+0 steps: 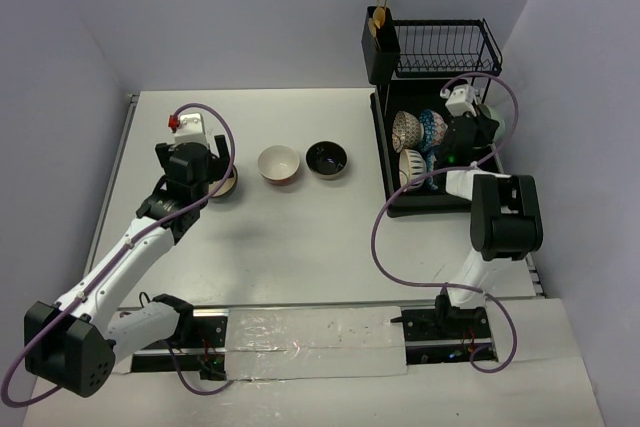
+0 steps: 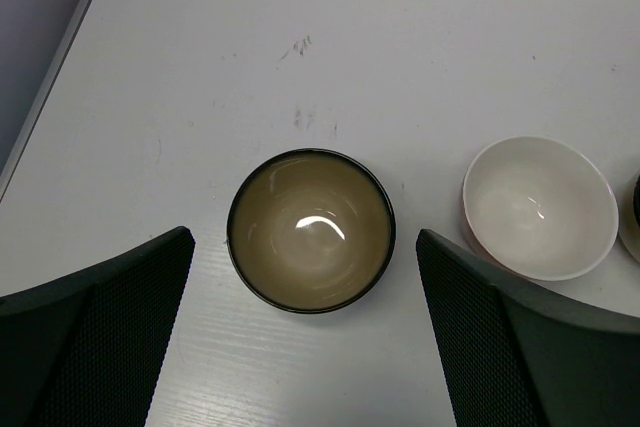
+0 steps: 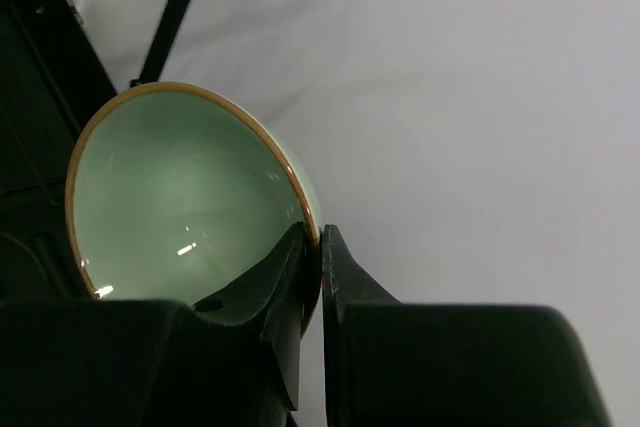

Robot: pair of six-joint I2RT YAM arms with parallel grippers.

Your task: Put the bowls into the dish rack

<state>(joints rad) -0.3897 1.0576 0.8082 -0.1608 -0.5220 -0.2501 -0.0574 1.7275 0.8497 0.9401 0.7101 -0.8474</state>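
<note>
Tan bowl (image 2: 310, 230), white bowl (image 2: 540, 207) upright on table (image 2: 400, 37); mint bowl (image 3: 180, 207) tilted.

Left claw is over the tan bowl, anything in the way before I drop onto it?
Nothing visible. The left claw hangs open above the tan bowl; the white bowl sits apart to its right.

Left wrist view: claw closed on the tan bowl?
No, the left claw stands open, fingers either side of the tan bowl, not touching it.

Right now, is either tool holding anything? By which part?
Right tool grips the mint green bowl by its rim, one finger inside, one outside. Left tool is open above the tan bowl, holding nothing.
</note>
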